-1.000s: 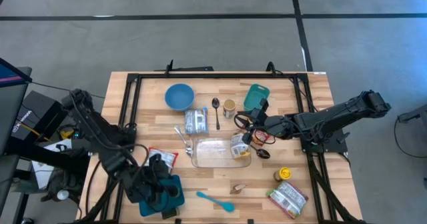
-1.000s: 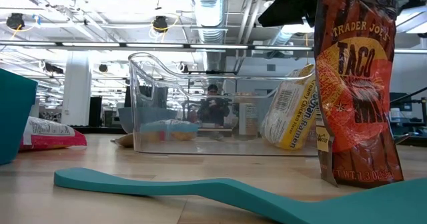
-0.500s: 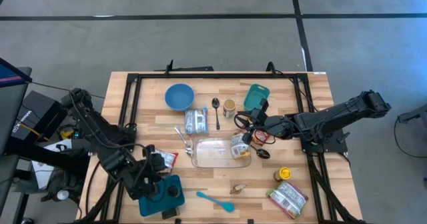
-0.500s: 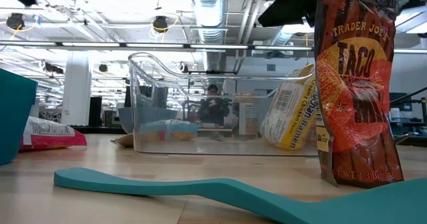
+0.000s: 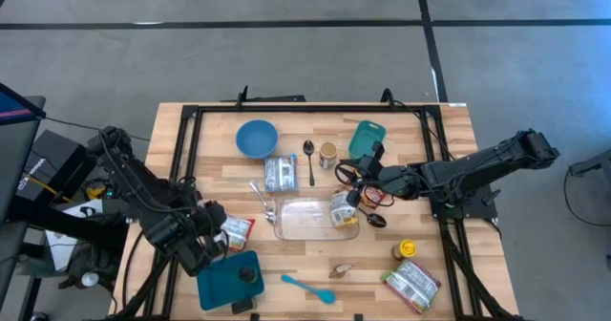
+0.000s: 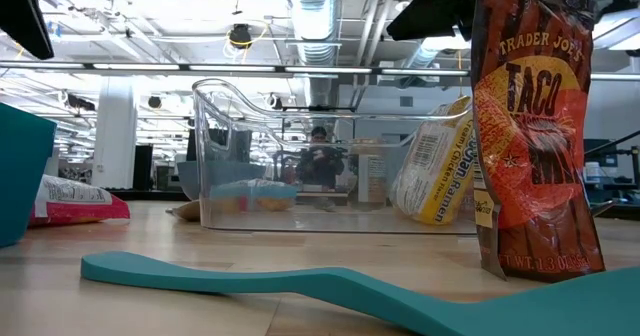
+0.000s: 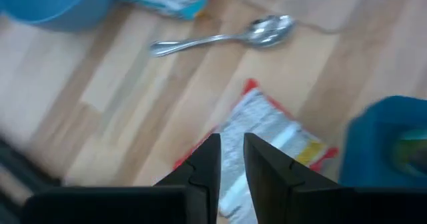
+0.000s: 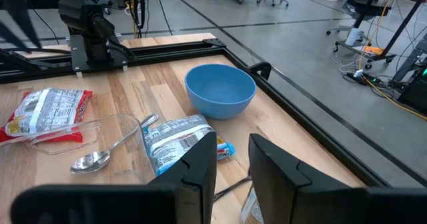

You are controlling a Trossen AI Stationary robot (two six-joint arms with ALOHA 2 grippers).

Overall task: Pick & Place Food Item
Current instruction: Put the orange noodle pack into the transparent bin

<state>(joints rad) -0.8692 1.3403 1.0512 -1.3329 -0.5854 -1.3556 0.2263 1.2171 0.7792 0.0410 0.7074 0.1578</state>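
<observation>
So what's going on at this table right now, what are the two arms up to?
The left claw is over the red and white food packet near the teal tray, fingers nearly together with nothing between them. The right claw sits at the end of the clear bin, by the yellow ramen packet leaning inside it. Nothing is visibly lifted at this moment.
</observation>
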